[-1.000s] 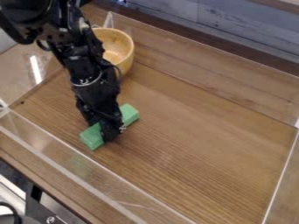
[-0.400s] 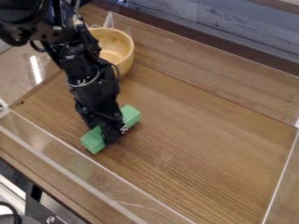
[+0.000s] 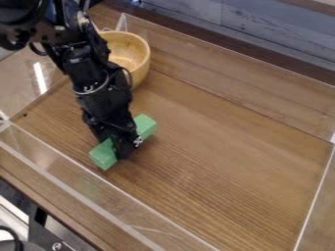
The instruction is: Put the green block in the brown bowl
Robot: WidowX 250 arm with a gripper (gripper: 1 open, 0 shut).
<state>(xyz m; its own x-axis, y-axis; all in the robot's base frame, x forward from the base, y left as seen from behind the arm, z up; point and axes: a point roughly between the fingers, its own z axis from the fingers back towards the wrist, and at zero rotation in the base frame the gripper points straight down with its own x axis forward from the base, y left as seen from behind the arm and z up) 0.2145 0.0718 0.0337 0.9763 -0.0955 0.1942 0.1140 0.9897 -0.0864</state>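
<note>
The green block lies slantwise on the wooden tabletop, its ends sticking out on either side of the black gripper. The gripper points almost straight down and its fingers press on the block's middle, shut on it. Whether the block rests on the wood or hangs just above it cannot be told. The brown bowl stands upright at the back left, behind the arm, which hides part of its left rim. Nothing shows inside the bowl.
Low clear plastic walls fence in the wooden tabletop on all sides. The front wall runs close to the block. A dark strip borders the back edge.
</note>
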